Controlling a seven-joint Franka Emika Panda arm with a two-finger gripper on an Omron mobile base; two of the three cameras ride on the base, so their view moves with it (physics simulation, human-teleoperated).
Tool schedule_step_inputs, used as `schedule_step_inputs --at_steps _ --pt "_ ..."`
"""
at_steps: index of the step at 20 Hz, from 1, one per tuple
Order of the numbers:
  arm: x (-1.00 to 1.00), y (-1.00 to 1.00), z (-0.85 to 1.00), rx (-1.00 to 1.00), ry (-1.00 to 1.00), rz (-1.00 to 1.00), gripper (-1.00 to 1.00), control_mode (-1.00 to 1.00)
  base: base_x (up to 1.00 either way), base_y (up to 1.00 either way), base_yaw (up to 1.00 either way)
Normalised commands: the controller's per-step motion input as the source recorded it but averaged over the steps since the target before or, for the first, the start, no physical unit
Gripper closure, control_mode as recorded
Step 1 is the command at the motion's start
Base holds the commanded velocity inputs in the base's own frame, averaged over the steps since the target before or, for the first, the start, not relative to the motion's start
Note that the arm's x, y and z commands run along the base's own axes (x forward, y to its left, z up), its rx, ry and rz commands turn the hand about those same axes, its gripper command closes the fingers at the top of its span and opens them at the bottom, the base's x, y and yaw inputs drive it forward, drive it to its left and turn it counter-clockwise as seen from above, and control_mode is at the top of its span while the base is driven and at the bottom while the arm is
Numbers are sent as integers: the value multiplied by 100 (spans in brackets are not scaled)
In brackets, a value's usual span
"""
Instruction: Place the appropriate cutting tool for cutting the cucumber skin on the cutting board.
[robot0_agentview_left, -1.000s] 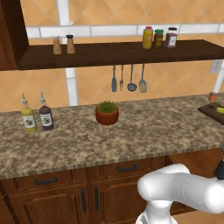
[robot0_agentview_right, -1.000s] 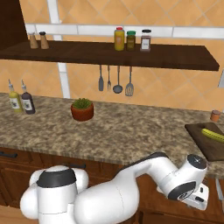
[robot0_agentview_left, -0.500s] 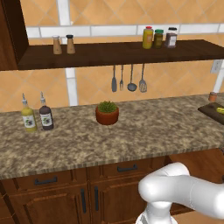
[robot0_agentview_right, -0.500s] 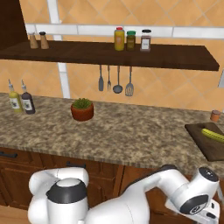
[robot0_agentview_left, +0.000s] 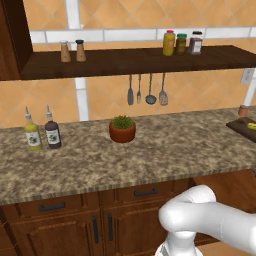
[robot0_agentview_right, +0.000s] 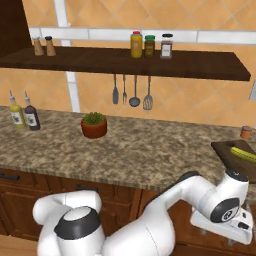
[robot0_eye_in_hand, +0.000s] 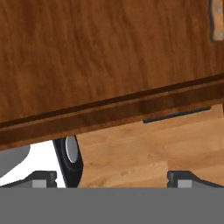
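Cutting board (robot0_agentview_left: 245, 127) is running off the right edge in the left base view, and off the right edge again (robot0_agentview_right: 235, 152) in the right. Cucumber (robot0_agentview_right: 243, 153) is getting clipped with it. Pincer (robot0_eye_in_hand: 113, 179) tips are barely poking up; gap unreadable. Shelf jar (robot0_agentview_right: 166, 46) labels too small to read.

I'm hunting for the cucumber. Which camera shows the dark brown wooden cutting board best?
The right base view: the dark brown wooden cutting board lies at the counter's right end with a long green vegetable on it. The left base view catches just its corner at the right edge. The hand view faces cabinet wood and floor.
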Motion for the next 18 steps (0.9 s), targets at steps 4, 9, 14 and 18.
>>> schedule_step_inputs --at_steps 4,9,14,18 --pt "73 0 35 -1 9 2 -100 -100 0 0 0" --pt "52 0 -40 0 4 0 -100 -100 0 0 0" --pt "42 -2 -70 0 4 3 -100 -100 0 0 0" --pt "12 -16 -83 0 3 4 -100 -100 0 0 0"
